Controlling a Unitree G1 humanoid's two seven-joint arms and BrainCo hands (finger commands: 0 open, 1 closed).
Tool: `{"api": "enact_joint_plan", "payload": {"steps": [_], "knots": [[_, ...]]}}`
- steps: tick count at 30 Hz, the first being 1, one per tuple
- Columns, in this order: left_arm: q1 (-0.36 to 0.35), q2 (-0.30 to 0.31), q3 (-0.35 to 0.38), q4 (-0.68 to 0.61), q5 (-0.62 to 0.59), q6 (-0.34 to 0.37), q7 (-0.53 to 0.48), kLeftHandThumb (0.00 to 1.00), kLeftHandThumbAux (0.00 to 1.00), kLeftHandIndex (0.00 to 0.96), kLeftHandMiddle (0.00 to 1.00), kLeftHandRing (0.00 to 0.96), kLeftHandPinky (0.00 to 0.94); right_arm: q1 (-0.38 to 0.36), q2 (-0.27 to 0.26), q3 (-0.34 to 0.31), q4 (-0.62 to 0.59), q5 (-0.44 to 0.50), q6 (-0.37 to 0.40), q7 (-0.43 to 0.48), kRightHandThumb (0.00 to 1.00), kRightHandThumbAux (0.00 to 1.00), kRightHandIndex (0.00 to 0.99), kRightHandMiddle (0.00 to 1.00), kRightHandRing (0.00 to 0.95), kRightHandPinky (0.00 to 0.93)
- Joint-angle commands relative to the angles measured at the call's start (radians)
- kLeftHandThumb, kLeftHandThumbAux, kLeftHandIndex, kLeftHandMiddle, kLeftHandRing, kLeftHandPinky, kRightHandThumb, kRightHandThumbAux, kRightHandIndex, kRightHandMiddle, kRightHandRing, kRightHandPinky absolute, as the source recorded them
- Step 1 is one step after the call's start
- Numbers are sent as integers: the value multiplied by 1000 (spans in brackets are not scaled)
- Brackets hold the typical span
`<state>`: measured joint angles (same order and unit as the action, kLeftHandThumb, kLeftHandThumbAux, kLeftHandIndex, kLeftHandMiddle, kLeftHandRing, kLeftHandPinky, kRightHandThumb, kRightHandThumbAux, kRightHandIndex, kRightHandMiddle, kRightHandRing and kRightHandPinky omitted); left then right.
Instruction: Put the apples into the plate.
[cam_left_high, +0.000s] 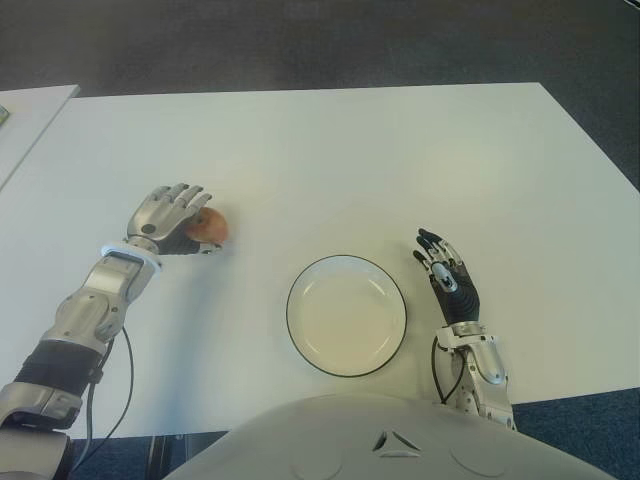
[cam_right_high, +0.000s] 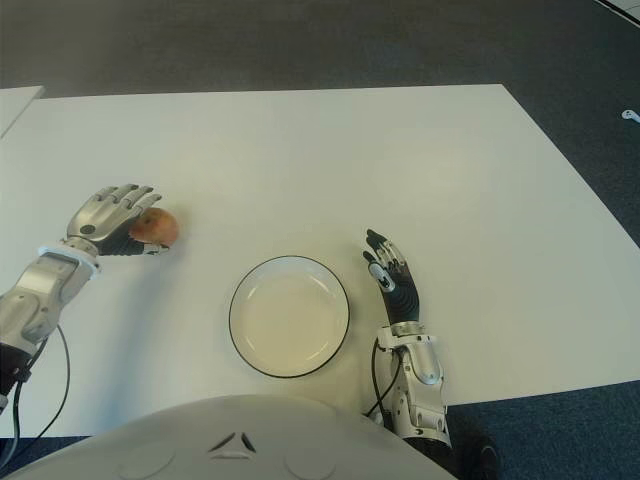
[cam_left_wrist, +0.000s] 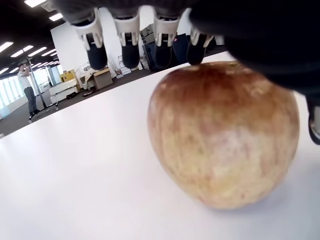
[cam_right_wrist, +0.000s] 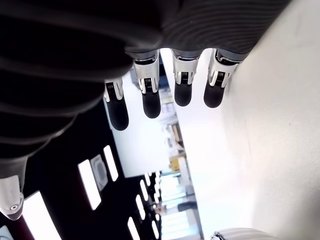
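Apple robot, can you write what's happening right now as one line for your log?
left hand: around apple on table, fingers not closed | right hand: open, idle, right of plate | plate: empty

Left hand (cam_right_high: 108, 222) cupped against apple (cam_right_high: 156, 227); plate (cam_right_high: 290, 316) empty; right hand (cam_right_high: 392, 280) beside plate, fingers (cam_right_high: 377, 250) extended.

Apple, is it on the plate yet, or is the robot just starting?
Just starting. Nothing is done: the plate holds no apple. In hand: the left hand is cupped against the apple, which sits on the table; fingers reach past it, not closed around it. Left: grasp, carry, set it down. The right hand shows open, right of the plate.
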<state>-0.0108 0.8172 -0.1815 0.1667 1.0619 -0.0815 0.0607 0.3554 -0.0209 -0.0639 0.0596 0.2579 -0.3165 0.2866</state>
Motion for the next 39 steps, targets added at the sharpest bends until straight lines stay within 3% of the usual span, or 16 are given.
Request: {"api": "enact_joint_plan", "payload": {"steps": [1,15,28,39], "knots": [[-22,-2,-31,33,18,24,0,254,319,0,0,0,0,18,-5,-2,15,-8,18,-1,223,508,188,132,52,30],[-46,-24,-59,71,-5,59,4,287,340,0,0,0,29,24,-13,-6,19,-12,6,2,216,513,194,134,54,35],[-120,-74,-115,263,-37,25,114,257,366,0,0,0,49,25,-14,-23,29,6,-3,7,238,512,220,139,52,32],[-65,-53,-132,207,-50,65,71,300,418,3,0,0,81,32,-20,-41,24,11,10,5,269,521,229,134,46,14]]}}
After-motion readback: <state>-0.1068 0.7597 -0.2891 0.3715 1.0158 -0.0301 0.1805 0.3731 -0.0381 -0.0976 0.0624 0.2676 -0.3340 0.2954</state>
